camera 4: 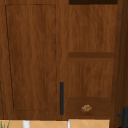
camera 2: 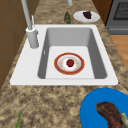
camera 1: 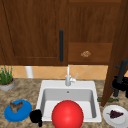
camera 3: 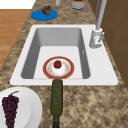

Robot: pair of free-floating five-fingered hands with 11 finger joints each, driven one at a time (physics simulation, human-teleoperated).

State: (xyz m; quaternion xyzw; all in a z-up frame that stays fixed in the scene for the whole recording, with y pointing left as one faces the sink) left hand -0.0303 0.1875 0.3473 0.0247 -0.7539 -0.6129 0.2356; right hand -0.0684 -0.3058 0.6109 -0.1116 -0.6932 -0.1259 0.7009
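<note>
Fingers of the right hand at the right edge of the front view curl round the open cabinet door's handle, a stiff, slim bar, probably best held mid-length, while the left hand, curled empty, hangs bottom left.

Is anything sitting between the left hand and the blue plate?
Nothing visible does. The left hand is right beside the blue plate, at the front left corner of the sink, with no object between them.
</note>
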